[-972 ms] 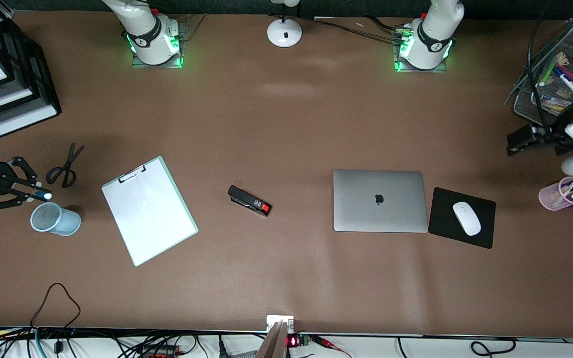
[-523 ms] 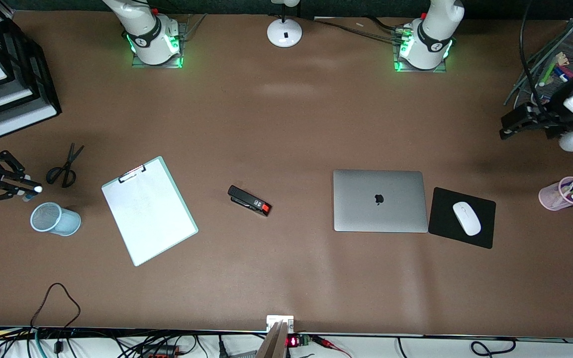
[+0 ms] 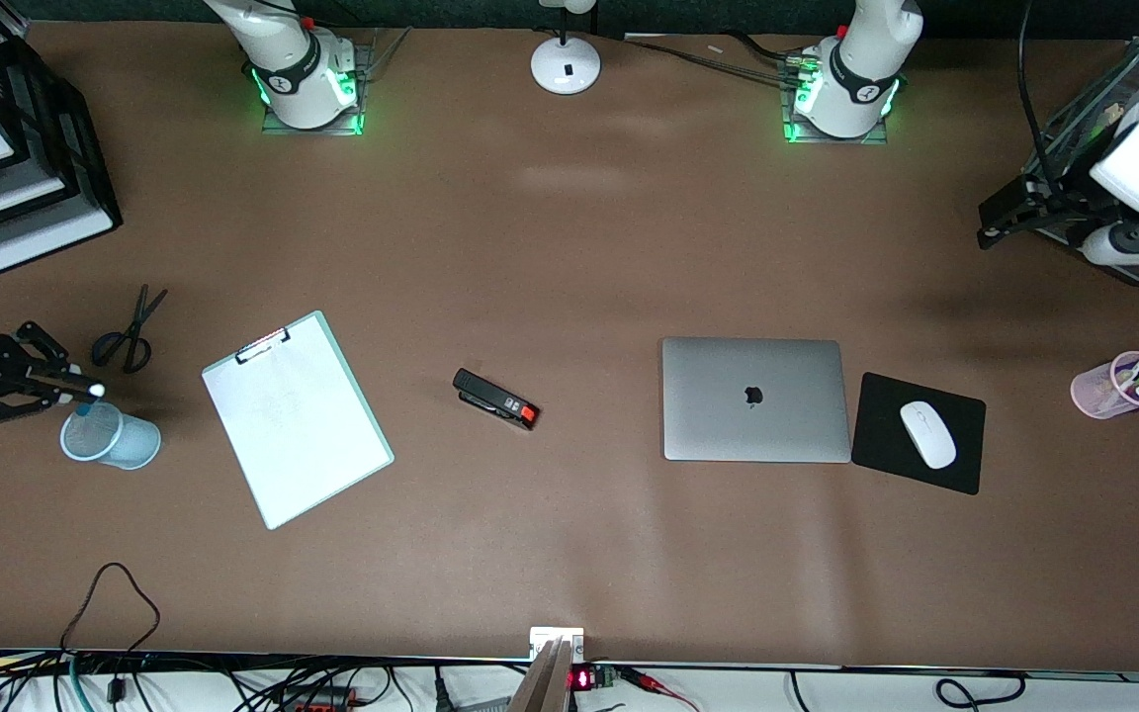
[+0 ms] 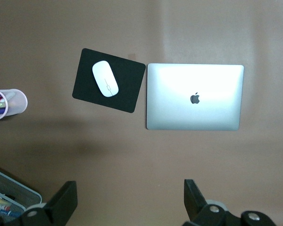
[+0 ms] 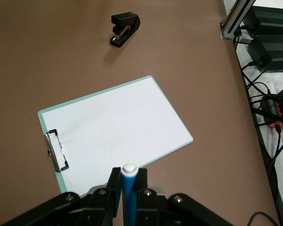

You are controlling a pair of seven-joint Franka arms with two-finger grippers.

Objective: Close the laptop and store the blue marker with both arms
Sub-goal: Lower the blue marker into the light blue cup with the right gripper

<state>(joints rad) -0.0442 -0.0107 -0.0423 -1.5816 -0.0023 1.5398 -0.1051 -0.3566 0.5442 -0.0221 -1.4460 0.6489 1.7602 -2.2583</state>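
The laptop (image 3: 755,399) lies closed on the table, silver lid and apple logo up; it also shows in the left wrist view (image 4: 194,96). My right gripper (image 3: 75,385) is shut on the blue marker (image 3: 93,392), whitish cap end outward, above the rim of a light-blue mesh cup (image 3: 113,436) at the right arm's end. In the right wrist view the marker (image 5: 129,188) sits clamped between the fingers of the right gripper (image 5: 129,181). My left gripper (image 3: 991,225) is open and empty, high over the left arm's end of the table, also seen in its wrist view (image 4: 129,200).
A clipboard (image 3: 298,420), scissors (image 3: 128,331) and stapler (image 3: 495,399) lie on the table. A black mouse pad (image 3: 960,465) with a white mouse (image 3: 927,434) lies beside the laptop. A pink pen cup (image 3: 1119,387), a mesh tray (image 3: 1123,74) and paper trays (image 3: 16,148) stand at the ends.
The right gripper with the marker drew away from the cup, then came back over its rim. The left gripper moved away from the pink cup toward the mesh tray.
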